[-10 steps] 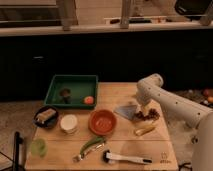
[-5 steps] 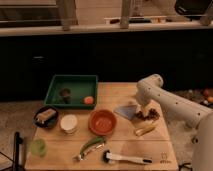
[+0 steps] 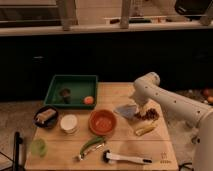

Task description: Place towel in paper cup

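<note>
One small grey-blue towel (image 3: 125, 111) lay rumpled on the wooden counter (image 3: 165, 144), just right of the orange bowl (image 3: 103, 122) and well apart from the paper cup (image 3: 68, 123), which stood on the far side of that bowl, beside the black bowl (image 3: 46, 116). The robot's white arm reached in from the right and bent down, so the claw (image 3: 136, 107) sat low at the towel's right edge, touching it or nearly so. Whether the claw was spread or closed, or had any cloth in it, could not be told from this angle.

The towel looked light, soft and floppy, so it would likely droop and trail when lifted. A pinch on a raised fold near the middle seemed the better hold, since a corner hold would leave a long tail to drag across the orange bowl. The cup had a small mouth and looked light enough to tip, so the cloth would probably need to be lowered in from straight above, bunched, not draped over the rim.

Just right of the claw lay a dark reddish item (image 3: 150, 114) and a yellowish one (image 3: 144, 130), close enough to be nudged.

Compared with half a second and a second before, the arm had shifted slightly left; towel and cup held the same places.
</note>
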`<move>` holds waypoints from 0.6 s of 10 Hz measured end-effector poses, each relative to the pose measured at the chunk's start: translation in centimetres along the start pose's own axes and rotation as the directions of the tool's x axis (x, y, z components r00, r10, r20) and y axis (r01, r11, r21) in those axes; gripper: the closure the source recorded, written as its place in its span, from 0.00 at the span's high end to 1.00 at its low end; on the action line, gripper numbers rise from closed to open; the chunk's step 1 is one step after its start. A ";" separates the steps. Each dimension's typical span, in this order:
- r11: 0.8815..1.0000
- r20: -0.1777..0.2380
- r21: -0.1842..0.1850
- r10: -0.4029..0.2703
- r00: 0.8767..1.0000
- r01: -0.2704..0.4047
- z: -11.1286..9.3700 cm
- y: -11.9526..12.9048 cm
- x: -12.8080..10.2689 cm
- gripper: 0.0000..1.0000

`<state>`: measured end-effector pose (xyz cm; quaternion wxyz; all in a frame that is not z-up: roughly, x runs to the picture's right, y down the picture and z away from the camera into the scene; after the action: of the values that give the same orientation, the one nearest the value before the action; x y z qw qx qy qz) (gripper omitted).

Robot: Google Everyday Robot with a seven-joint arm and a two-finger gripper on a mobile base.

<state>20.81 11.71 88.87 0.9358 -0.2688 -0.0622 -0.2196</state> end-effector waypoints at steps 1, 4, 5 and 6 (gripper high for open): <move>1.000 -0.002 -0.011 -0.007 1.000 0.007 -0.3 -0.1 -0.6 0.80; 0.999 0.001 -0.036 -0.022 1.000 0.022 -1.2 -0.5 -2.9 0.80; 0.999 0.008 -0.039 -0.022 1.000 0.022 -1.2 -0.6 -3.8 0.80; 0.999 0.013 -0.041 -0.018 1.000 0.019 -1.2 -0.7 -4.4 0.80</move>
<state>16.54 12.25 87.13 0.9275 -0.2887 -0.0661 -0.2279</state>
